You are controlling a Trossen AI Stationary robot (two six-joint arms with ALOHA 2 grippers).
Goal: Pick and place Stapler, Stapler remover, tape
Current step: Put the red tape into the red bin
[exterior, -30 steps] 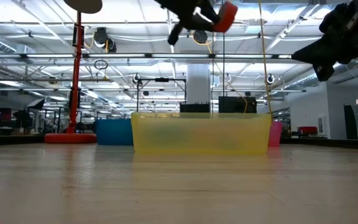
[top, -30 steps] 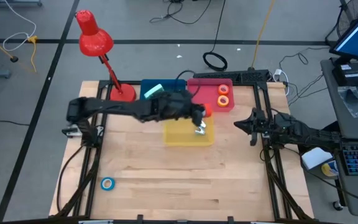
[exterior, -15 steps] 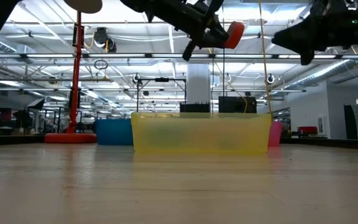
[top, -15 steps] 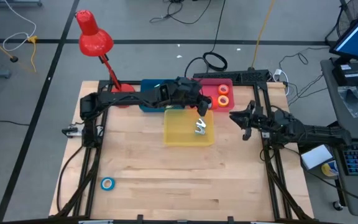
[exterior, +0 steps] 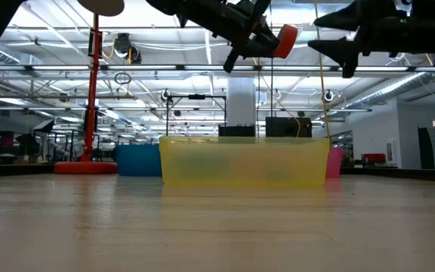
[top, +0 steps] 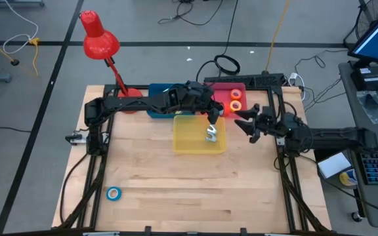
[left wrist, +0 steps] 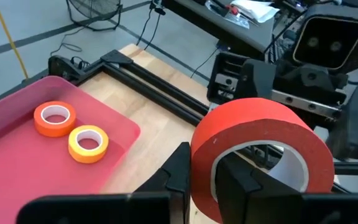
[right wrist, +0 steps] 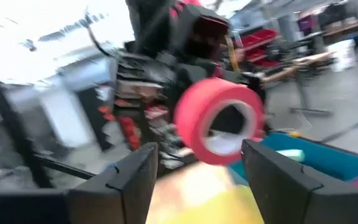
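Note:
My left gripper [left wrist: 207, 168] is shut on a red tape roll [left wrist: 260, 149], high above the gap between the yellow bin [top: 188, 139] and the pink bin [top: 220, 90]. My right gripper [top: 240, 119] is open, level with the roll and just to its right, pointing at it. In the right wrist view the roll [right wrist: 219, 121] shows ahead of its two fingers. Orange tape [left wrist: 55, 118] and yellow tape [left wrist: 88, 142] lie flat in the pink bin. A silver stapler remover [top: 211, 134] lies in the yellow bin. A pale green stapler [top: 162, 96] lies in the blue bin [top: 155, 108]. My left gripper has the red roll by its wall [left wrist: 202, 163], one finger [left wrist: 179, 171] outside the ring and the other [left wrist: 236, 179] inside its hollow. The roll stands on edge with its open side toward my right arm. It is lifted well clear of the bins [exterior: 282, 41].
Blue tape [top: 113, 193] lies flat on the table near the front left. A red desk lamp [top: 100, 40] stands at the far left, its base [top: 130, 98] beside the blue bin. Black frame rails [top: 282, 141] run along the table's sides.
My left gripper has carried the red roll from over the yellow bin toward the far right, beside the pink bin, then held still. My right gripper has gone toward the table's left, toward the roll, and has opened.

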